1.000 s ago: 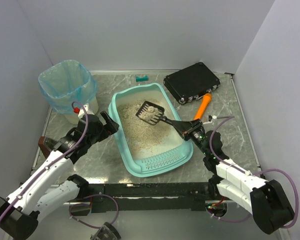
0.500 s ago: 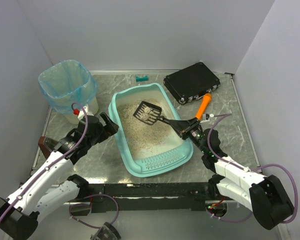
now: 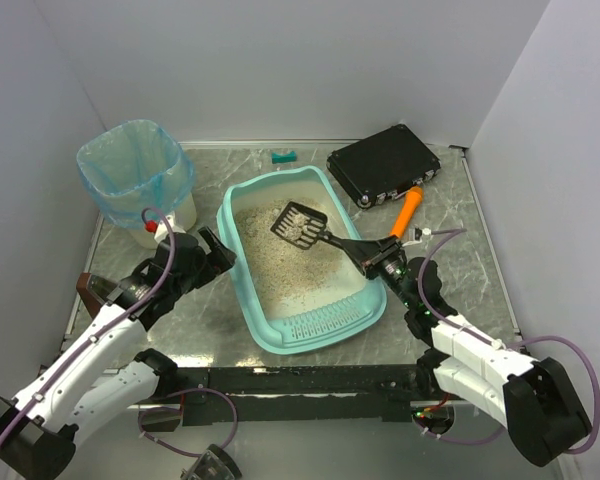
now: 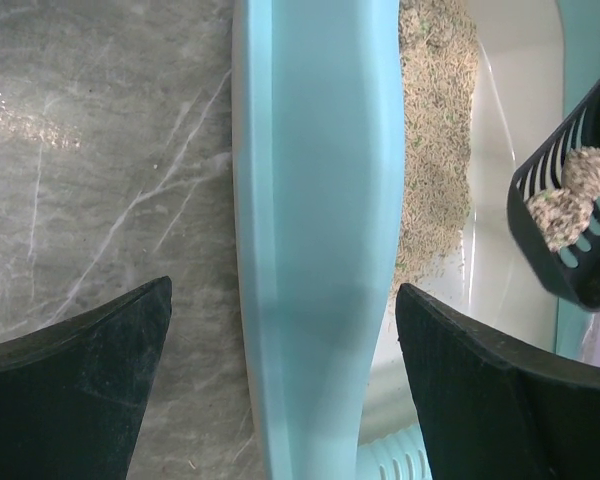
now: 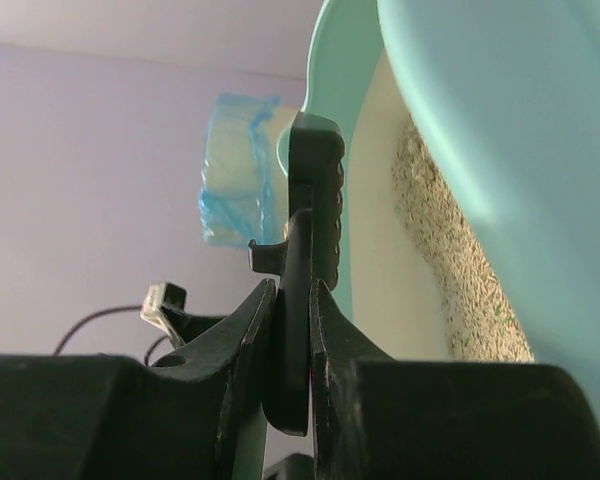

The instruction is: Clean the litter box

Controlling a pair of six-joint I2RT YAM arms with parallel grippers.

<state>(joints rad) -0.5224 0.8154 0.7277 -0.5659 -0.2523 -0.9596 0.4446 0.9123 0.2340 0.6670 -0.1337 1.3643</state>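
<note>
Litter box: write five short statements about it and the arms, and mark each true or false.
1. The right gripper is shut on the handle of the black scoop. True.
2. The scoop is empty. False: it carries litter clumps.
3. The left gripper is clamped on the litter box. False: it is open, one finger either side of the rim.
4. The scoop hangs over the blue-bagged bin. False: it is over the litter box.
5. A black case lies beyond the litter box. True.

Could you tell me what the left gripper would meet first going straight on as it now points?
Probably the rim of the large teal plastic litter box, lying between the fingers of the open left gripper; depth is unclear.
</note>
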